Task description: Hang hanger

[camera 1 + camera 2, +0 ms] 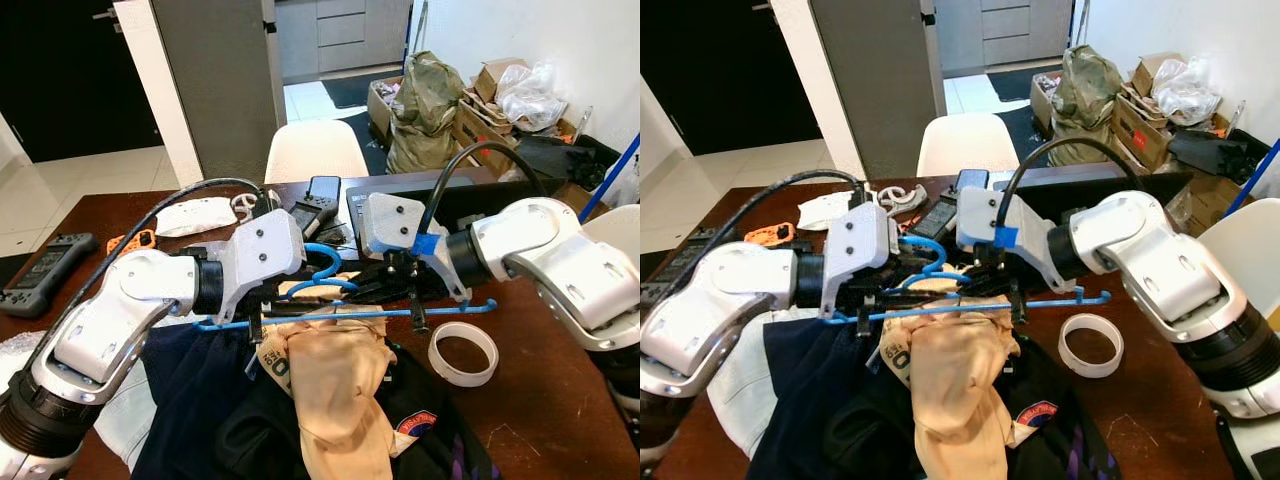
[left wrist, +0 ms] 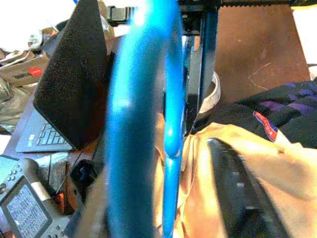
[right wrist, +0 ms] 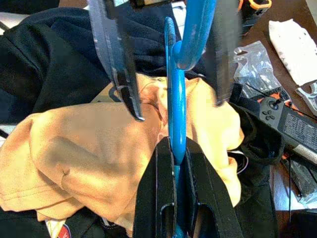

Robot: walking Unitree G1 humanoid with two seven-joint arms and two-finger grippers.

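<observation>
- blue hanger (image 1: pixel 345 316) held level over tan shirt (image 1: pixel 335 385) on table (image 1: pixel 560 400)
- right gripper (image 3: pixel 174 148) clenched on its bar
- left gripper (image 1: pixel 262 312) fingers straddle it; grip unclear

Hanger (image 2: pixel 141 119) blurred at close range in left wrist view; peach shirt (image 1: pixel 335 385) lies beneath it.

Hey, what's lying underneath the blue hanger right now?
Under the blue hanger lies a tan garment on a pile of dark clothes, which cover the table below. The right gripper holds the hanger, and the left gripper's fingers straddle it.
</observation>
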